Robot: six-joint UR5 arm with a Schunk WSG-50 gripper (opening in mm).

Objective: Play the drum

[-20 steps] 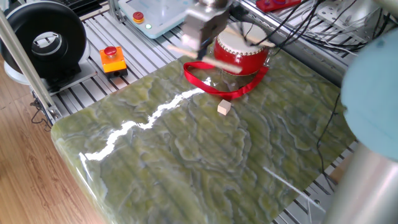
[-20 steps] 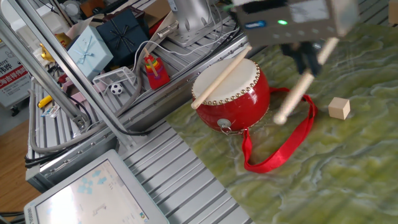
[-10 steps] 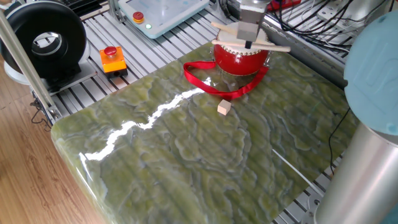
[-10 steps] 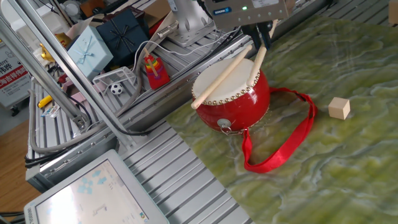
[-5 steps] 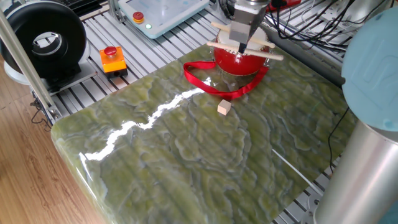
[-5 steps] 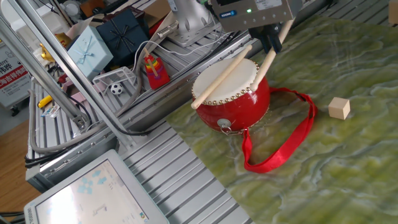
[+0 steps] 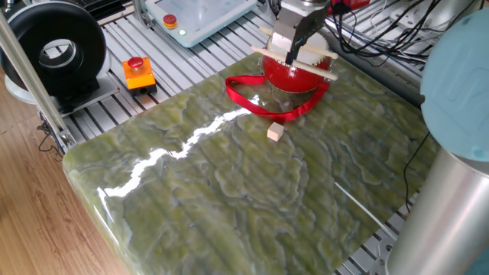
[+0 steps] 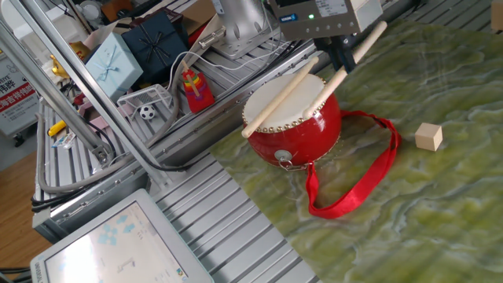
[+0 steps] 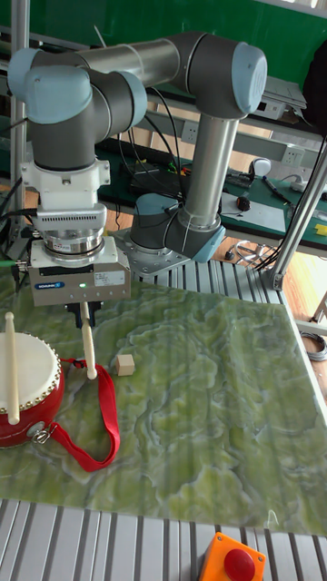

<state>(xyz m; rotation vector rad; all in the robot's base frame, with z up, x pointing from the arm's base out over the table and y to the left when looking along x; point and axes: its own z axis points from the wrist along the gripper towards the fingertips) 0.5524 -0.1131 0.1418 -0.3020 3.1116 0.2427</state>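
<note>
Tall fixed view shows us the drum (image 9: 25,388) at the left edge of the green marbled tabletop (image 9: 209,408), and in the other fixed view it stands close to the border where the stone meets the ribbed metal rails (image 8: 236,228). We see its glossy red barrel body, its cream skin with brass-coloured studs around, and a red ribbon strap (image 8: 357,185) that lies looped on the stone. One wooden stick (image 8: 277,98) rests across the skin. The gripper (image 9: 84,316) is closed on a second wooden stick (image 9: 88,345), which hangs just beside the drum's rim. A small pale wooden cube (image 9: 124,364) lies near. Most of the smooth, shining tabletop beyond them is open.
</note>
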